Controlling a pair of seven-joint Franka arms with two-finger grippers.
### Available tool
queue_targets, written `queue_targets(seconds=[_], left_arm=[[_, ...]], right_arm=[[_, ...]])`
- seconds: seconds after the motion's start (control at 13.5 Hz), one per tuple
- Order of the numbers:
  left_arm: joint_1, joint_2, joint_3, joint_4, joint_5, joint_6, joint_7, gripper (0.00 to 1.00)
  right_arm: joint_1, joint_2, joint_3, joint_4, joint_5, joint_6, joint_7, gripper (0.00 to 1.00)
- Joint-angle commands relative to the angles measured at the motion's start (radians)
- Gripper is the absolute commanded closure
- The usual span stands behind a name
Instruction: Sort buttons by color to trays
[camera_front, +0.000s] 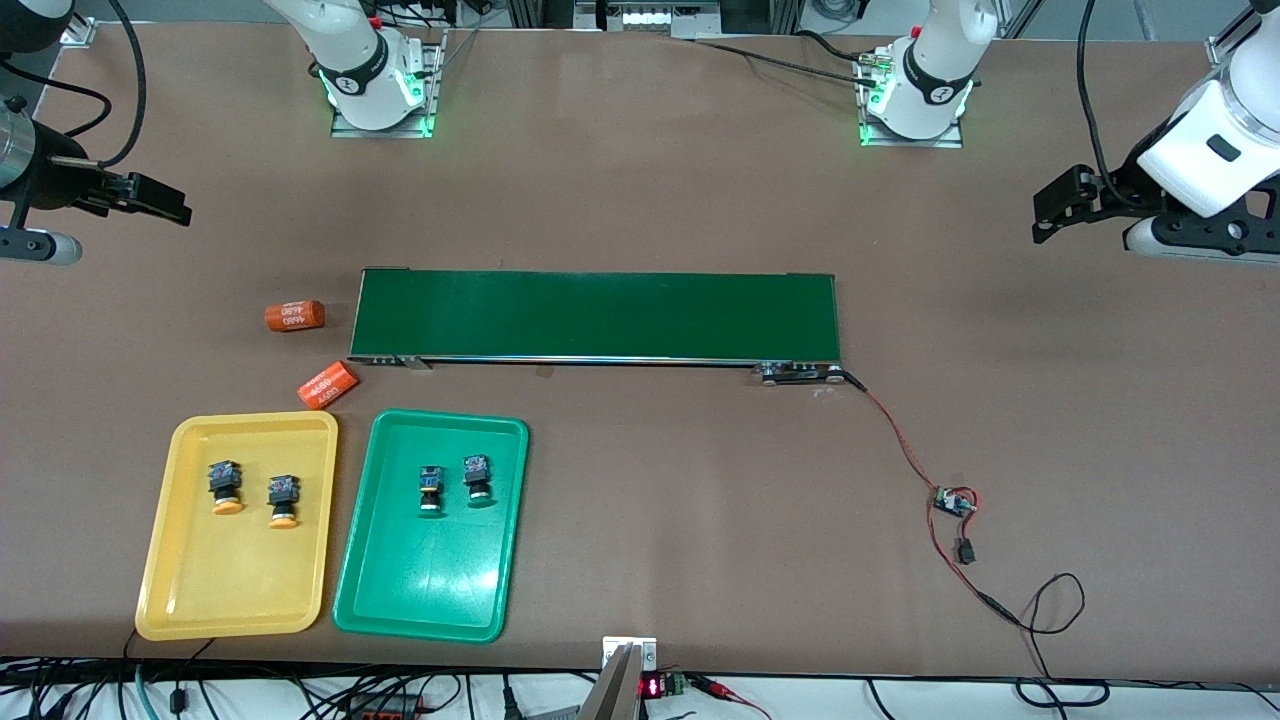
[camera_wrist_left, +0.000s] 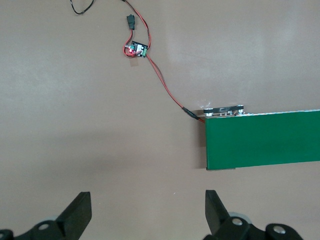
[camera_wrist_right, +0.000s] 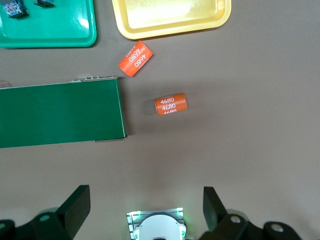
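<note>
Item: two orange-capped buttons (camera_front: 254, 492) in yellow tray (camera_front: 180, 600), two green-capped buttons (camera_front: 453, 482) in green tray (camera_front: 400, 600). My left tool (camera_wrist_left: 148, 212) and right tool (camera_wrist_right: 146, 210): wide open, empty, waiting over bare worktop (camera_front: 650, 500). Risk: further reaching could knock sorted buttons out.

In my right wrist view the green tray (camera_wrist_right: 47, 30) and yellow tray (camera_wrist_right: 172, 17) are cut by the frame edge, and only two buttons (camera_wrist_right: 12, 9) show, blurred. The conveyor belt (camera_wrist_left: 262, 140) runs off my left wrist view.
</note>
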Motion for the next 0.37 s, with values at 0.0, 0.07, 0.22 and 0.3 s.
queue_targets(seconds=[0.0, 0.07, 0.22, 0.3], left_arm=[[0.0, 0.011, -0.002, 0.027, -0.007, -0.021, -0.005, 0.0], [0.0, 0.011, -0.002, 0.027, -0.005, -0.021, -0.005, 0.0], [0.0, 0.011, -0.002, 0.027, -0.005, -0.021, -0.005, 0.0], [0.0, 0.011, -0.002, 0.028, -0.007, -0.021, -0.005, 0.0]], right_arm=[[0.011, 0.007, -0.004, 0.017, 0.012, -0.003, 0.001, 0.0], [0.011, 0.007, -0.004, 0.017, 0.012, -0.001, 0.001, 0.0], [0.011, 0.007, -0.004, 0.017, 0.012, -0.001, -0.002, 0.0], [0.011, 0.007, -0.004, 0.017, 0.012, -0.001, -0.002, 0.0]])
